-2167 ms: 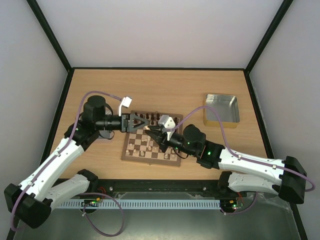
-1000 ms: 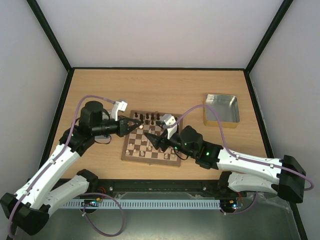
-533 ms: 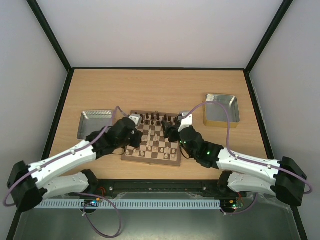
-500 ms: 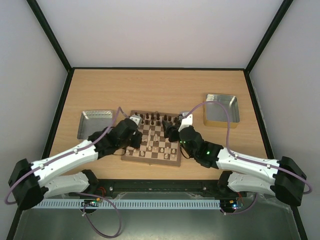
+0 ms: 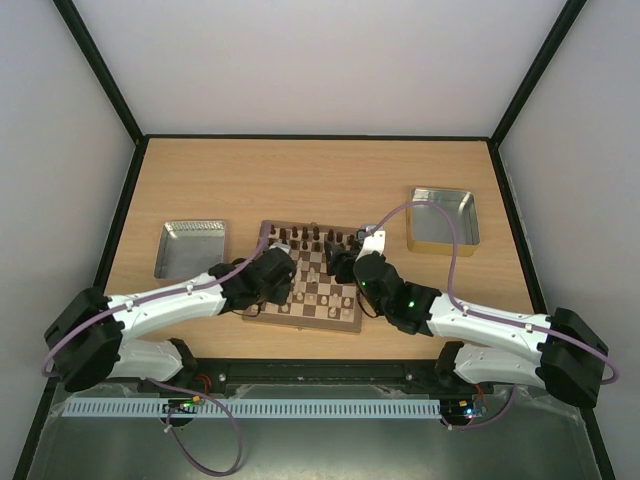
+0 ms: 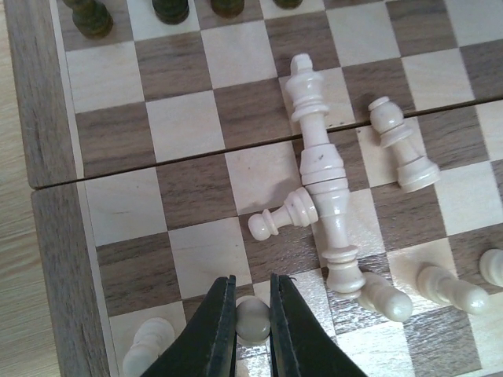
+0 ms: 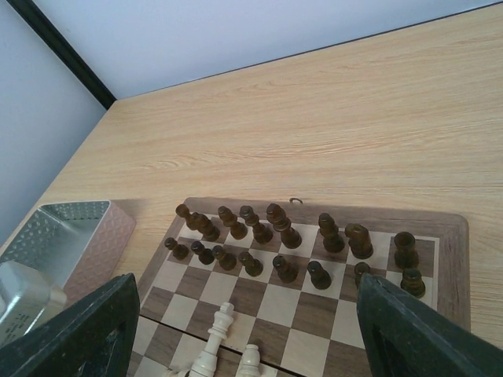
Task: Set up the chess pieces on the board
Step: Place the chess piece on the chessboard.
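Cream pawn [image 6: 251, 318] stands clasped in the left hand [image 6: 251, 287], lower centre; toppled chess pieces [image 6: 314, 133] lie toward upper right; right hand [image 7: 247, 334] spread wide.

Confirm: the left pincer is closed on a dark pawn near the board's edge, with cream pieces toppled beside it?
No. The left wrist view shows the left pincer closed on a cream pawn, not a dark one. It is near the edge of the board, with cream pieces toppled beside it.
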{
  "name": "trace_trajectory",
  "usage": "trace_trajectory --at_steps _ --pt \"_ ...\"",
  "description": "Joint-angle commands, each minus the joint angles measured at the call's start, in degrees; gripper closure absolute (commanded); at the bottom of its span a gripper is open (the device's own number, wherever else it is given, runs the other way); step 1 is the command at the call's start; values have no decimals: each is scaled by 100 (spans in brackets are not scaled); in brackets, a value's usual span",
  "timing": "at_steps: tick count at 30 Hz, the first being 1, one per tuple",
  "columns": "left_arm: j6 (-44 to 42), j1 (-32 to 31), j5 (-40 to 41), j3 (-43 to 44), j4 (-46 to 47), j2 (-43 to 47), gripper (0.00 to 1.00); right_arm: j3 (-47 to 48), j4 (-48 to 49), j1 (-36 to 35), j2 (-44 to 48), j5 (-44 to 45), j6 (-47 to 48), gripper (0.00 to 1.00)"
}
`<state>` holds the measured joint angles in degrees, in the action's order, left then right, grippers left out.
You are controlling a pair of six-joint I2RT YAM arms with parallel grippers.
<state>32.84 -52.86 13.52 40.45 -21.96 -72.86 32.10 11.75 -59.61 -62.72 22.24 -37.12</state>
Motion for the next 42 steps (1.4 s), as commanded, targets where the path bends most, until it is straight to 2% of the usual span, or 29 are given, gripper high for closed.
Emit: trace_trajectory --at_steps 1,22,42 --pt "76 -39 51 -66 17 -151 96 84 -83 20 -39 123 -112 25" --pt "28 -31 80 -114 -203 -341 93 161 38 20 -230 -50 -56 25" --pt "49 -31 -2 -41 -286 -398 85 174 -8 20 -241 -115 -100 25"
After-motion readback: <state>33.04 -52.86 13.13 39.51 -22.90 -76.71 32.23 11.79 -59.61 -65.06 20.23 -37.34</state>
